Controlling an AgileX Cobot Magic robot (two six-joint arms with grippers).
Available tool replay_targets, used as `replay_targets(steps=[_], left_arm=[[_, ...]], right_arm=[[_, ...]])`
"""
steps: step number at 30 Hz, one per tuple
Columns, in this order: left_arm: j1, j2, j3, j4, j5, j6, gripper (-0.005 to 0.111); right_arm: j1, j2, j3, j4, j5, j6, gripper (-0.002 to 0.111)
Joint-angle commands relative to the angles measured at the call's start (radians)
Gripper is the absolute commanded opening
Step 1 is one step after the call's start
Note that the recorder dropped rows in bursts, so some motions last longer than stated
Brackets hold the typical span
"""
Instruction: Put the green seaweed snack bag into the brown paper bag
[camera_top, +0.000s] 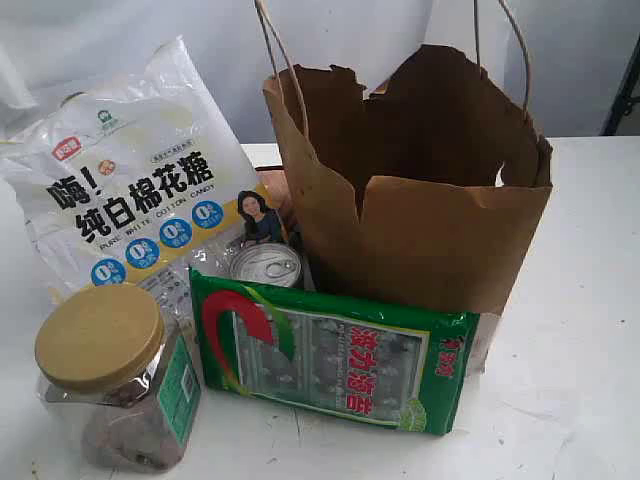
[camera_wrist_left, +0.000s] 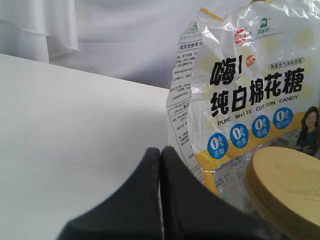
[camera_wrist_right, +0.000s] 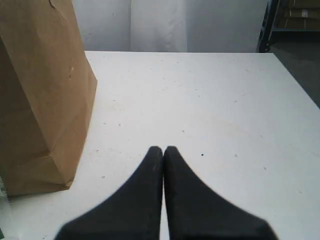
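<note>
The green seaweed snack bag (camera_top: 335, 355) leans flat against the front of the brown paper bag (camera_top: 430, 190), which stands upright with its torn rim open and twine handles raised. Neither gripper shows in the exterior view. My left gripper (camera_wrist_left: 161, 150) is shut with nothing between its black fingers, high over the white table beside the cotton-candy bag. In the right wrist view my right gripper (camera_wrist_right: 163, 149) is also shut and empty, and the brown paper bag (camera_wrist_right: 40, 95) stands a short way off to one side. The right wrist view shows only a sliver of the green packet.
A large white cotton-candy bag (camera_top: 130, 170) (camera_wrist_left: 250, 85) leans at the back left. A clear jar with a tan lid (camera_top: 110, 385) (camera_wrist_left: 287, 187) stands front left, and a tin can (camera_top: 268, 265) sits behind the green packet. The white table (camera_wrist_right: 210, 110) stretches right of the paper bag.
</note>
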Motion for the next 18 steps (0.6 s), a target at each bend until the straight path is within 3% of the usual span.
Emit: replay_targets(steps=[1,8,10,12,13,15,17,18], left_arm=[[0.003,-0.005,0.004,0.002,-0.004,0.001,0.0],[0.003,-0.005,0.004,0.002,-0.004,0.001,0.0],[0.003,-0.005,0.004,0.002,-0.004,0.001,0.0],[0.003,-0.005,0.004,0.002,-0.004,0.001,0.0],[0.003,-0.005,0.004,0.002,-0.004,0.001,0.0],[0.003,-0.005,0.004,0.002,-0.004,0.001,0.0],[0.003,-0.005,0.004,0.002,-0.004,0.001,0.0],[0.003,-0.005,0.004,0.002,-0.004,0.001,0.0]], right_arm=[[0.001,-0.006,0.003,-0.023,-0.015,0.001,0.0],[0.001,-0.006,0.003,-0.027,-0.015,0.001,0.0],[0.001,-0.006,0.003,-0.069,-0.106,-0.002,0.0],[0.004,-0.006,0.003,0.045,-0.409,0.138,0.0],[0.004,-0.006,0.003,0.147,-0.641,0.315,0.0],[0.004,-0.006,0.003,0.286,-0.904,0.473,0.0],[0.004,-0.006,0.003,0.319,-1.044,0.573,0.0],[0.004,-0.006,0.003,0.343,-1.013,0.607,0.0]])
